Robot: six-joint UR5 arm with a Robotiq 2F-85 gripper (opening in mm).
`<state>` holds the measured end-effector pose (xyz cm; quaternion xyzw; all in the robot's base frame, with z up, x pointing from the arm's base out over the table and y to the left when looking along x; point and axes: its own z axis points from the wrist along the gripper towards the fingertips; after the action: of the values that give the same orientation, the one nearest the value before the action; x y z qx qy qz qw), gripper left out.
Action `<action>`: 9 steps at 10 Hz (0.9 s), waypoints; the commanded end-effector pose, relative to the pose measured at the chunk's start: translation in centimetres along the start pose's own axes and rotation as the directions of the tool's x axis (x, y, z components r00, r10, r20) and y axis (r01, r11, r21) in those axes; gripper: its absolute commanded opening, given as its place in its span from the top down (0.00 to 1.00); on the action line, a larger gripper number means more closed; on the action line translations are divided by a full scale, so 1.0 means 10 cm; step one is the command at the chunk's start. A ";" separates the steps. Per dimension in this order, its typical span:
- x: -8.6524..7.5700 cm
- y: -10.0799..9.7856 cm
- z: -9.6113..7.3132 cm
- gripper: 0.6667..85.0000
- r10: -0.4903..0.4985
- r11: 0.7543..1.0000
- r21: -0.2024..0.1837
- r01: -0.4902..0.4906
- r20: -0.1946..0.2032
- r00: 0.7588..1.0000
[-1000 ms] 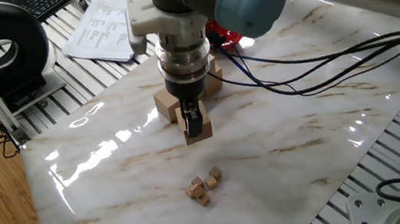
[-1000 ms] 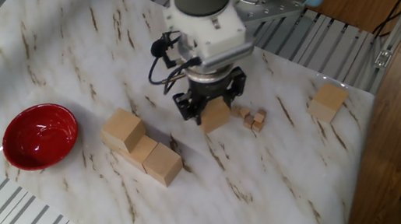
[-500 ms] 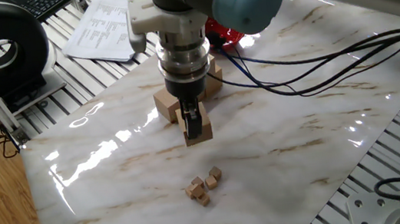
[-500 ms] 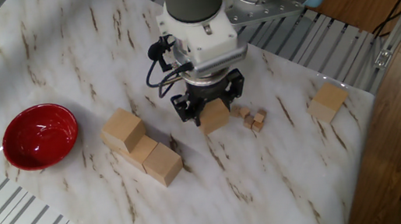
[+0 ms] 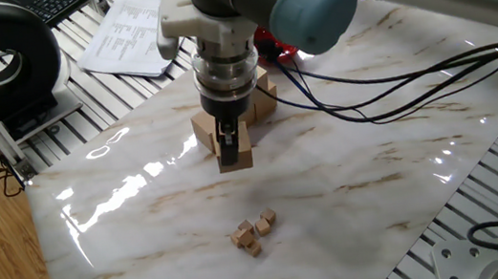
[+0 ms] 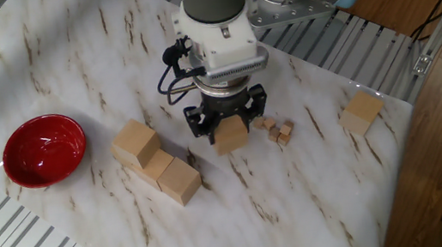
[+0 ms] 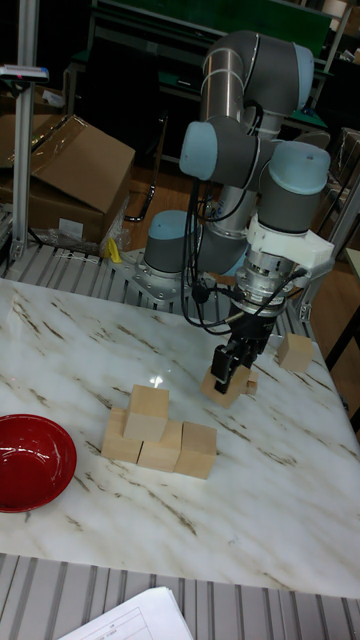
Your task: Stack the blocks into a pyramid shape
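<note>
My gripper (image 6: 227,128) is shut on one of the blocks (image 6: 231,138), a light-tan wooden cube held low over the marble table (image 6: 302,207). In the tall fixed view the gripper (image 7: 229,373) and its cube (image 7: 219,388) hang just right of the stack. The stack has a bottom row of three cubes (image 7: 197,450) with one cube (image 7: 150,412) on top at its left end. From the other fixed view the stack's top cube (image 6: 135,143) and end cube (image 6: 180,181) lie left of the gripper. A lone block (image 6: 362,112) rests near the table's far edge.
A red bowl (image 6: 44,150) sits left of the stack. Several tiny wooden cubes (image 6: 276,129) lie just right of the gripper. Black cables (image 5: 397,91) trail from the arm over the table. Papers (image 5: 124,35) lie beyond the table edge.
The gripper has carried its cube a short way toward the stack, away from the tiny cubes. The stack and the lone block have not moved.
</note>
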<state>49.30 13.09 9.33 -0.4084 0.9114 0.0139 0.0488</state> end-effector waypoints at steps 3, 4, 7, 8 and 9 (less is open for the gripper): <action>-0.11 -0.01 -0.02 1.00 0.035 0.999 0.001 -0.035 0.041 0.999; -0.11 -0.02 -0.02 1.00 0.035 0.999 0.003 -0.035 0.041 0.999; -0.12 -0.11 -0.08 1.00 0.045 0.999 0.010 -0.045 0.040 0.998; -0.13 -0.17 -0.18 1.00 0.041 0.999 0.000 -0.041 0.032 0.999; -0.13 -0.24 -0.27 1.00 0.031 1.000 -0.006 -0.031 0.022 0.999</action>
<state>50.83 12.85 10.54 -0.3940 0.9170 0.0149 0.0614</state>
